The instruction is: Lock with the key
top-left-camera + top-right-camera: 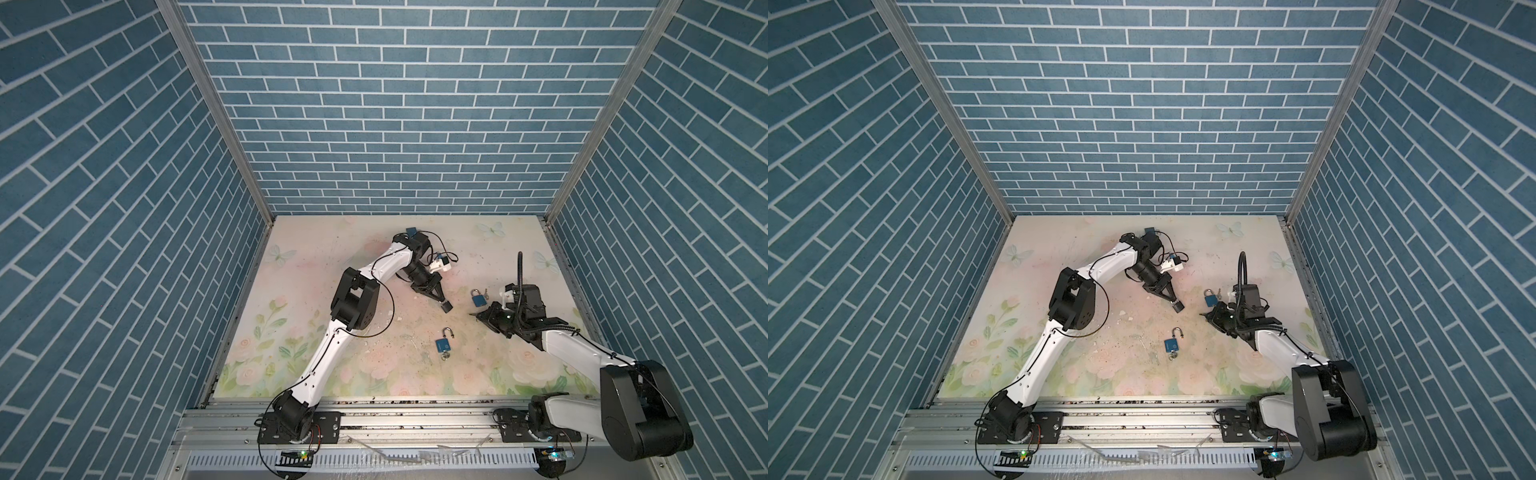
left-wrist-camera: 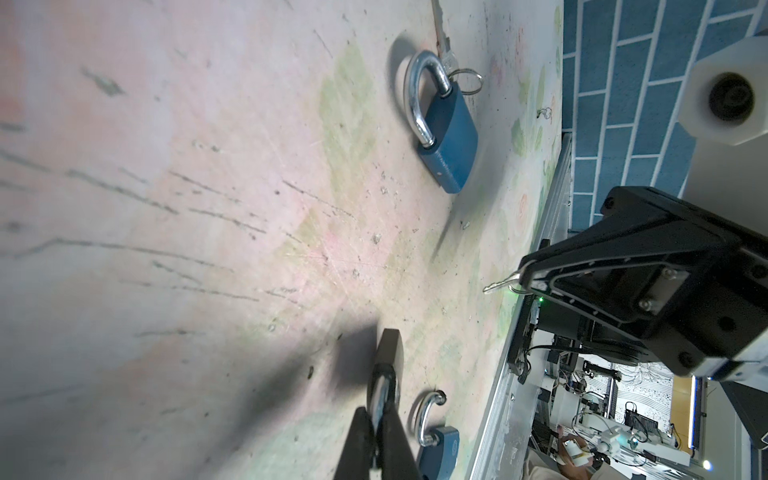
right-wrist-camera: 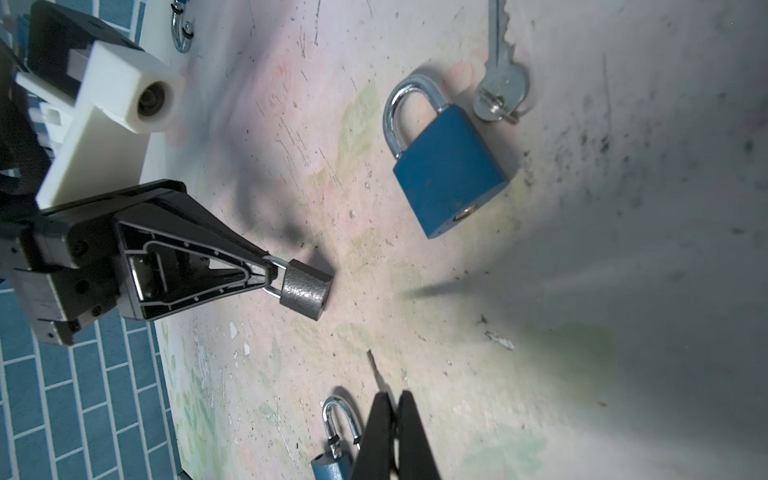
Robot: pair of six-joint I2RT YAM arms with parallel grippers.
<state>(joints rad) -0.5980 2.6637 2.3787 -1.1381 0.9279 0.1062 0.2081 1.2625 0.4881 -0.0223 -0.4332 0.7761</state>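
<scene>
Nearest the camera head, the front rail ran across the edge of the floral mat.

Just beyond it, an open blue padlock lay flat on the mat. Its shackle was swung out of the body, and a key ring showed at its lower end.

Farther in, the two grippers faced each other across mid-table.

Left gripper: fingers were pressed together on the shackle of the small grey padlock. The padlock body stuck out past the tips, low over the mat. Whether it touched the mat could not be told.

Right gripper: jaws were pinched tight on the key. The blade stuck out past the tips and was aimed toward the small grey padlock. Key and padlock were near each other but apart, and the key was not yet in the keyhole.

Just behind the right gripper's tips, a closed blue padlock lay flat on the mat, keyhole end toward that wrist camera. A loose key rested just beside its shackle.

Farthest back, the brick wall closed off the mat.
</scene>
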